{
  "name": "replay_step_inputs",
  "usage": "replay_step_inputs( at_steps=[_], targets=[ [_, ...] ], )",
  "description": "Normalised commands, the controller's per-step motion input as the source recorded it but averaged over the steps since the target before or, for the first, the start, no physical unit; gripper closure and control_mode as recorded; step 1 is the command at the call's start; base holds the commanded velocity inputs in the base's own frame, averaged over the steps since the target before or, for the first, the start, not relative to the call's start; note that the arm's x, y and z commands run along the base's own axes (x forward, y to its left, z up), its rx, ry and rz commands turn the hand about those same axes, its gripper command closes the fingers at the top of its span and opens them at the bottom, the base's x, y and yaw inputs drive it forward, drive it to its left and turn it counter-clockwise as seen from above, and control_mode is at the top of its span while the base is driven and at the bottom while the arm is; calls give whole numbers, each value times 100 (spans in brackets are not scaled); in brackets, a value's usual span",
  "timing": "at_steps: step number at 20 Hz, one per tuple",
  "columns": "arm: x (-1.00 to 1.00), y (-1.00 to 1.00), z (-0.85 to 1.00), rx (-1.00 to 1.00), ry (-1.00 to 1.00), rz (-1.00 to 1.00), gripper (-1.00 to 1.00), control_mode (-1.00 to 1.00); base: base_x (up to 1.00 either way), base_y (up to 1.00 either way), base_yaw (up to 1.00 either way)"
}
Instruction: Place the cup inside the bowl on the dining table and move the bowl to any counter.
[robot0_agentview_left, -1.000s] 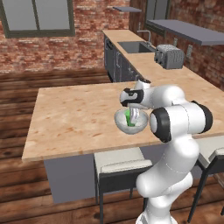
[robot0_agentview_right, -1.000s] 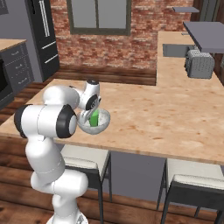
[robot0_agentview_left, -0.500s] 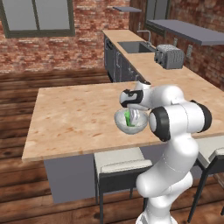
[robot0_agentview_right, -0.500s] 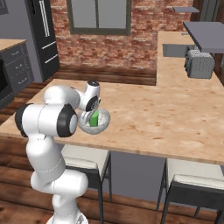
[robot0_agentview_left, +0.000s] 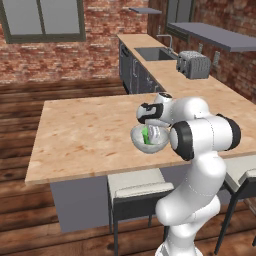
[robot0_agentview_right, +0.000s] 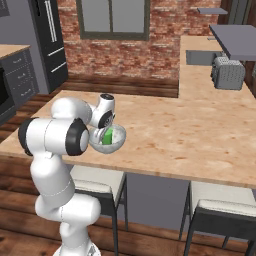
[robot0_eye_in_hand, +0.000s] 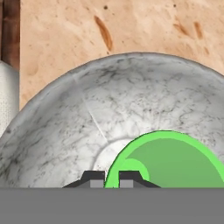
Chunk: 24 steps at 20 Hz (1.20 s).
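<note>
By the near edge of the large rectangular dining table (robot0_agentview_left: 85, 135) with its light speckled wood-look top, in the left base view: resting on the wood, the round pale grey-white speckled bowl (robot0_agentview_left: 146, 146), with the small plain bright-green cup (robot0_agentview_left: 146, 134) sitting inside it. Reaching down into the bowl from above, the two-finger gripper (robot0_agentview_left: 152, 131), its jaws drawn together, seemingly pinching the cup's wall. Joining onto the table, the light wood-look counter (robot0_agentview_left: 172, 75) with a sink and a grey toaster (robot0_agentview_left: 194, 64).

Looking from the right base view: showing the same hold, with the bowl just beside the white forearm and the cup leaning against the bowl's inner wall right under the hand. Judging the step as setting the cup down in the bowl; calling for a level bowl and a slow lowering, since tipping the bowl risks spilling the cup out.

Looking along the hand view: rising at the bottom, the two dark fingertips (robot0_eye_in_hand: 94, 177) nearly touching, with the cup's green rim between them and the bowl's glossy interior curving around both. Hiding the exact pinch point, the lower edge of the view.
</note>
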Motion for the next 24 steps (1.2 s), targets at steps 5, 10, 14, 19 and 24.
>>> replay_step_inputs(
  at_steps=[5, 10, 14, 19, 24],
  targets=[
    [0, 0, -2, 0, 0, 1, 100, -100, 0, 0, 0],
    [0, 0, 0, 0, 0, 0, -100, -100, 0, 0, 0],
    [0, 0, 0, 0, 0, 0, -100, -100, 0, 0, 0],
    [0, 0, 0, 0, 0, 0, -100, -100, 0, 0, 0],
    [0, -1, 0, 0, 0, 0, -100, -100, 0, 0, 0]
  ],
)
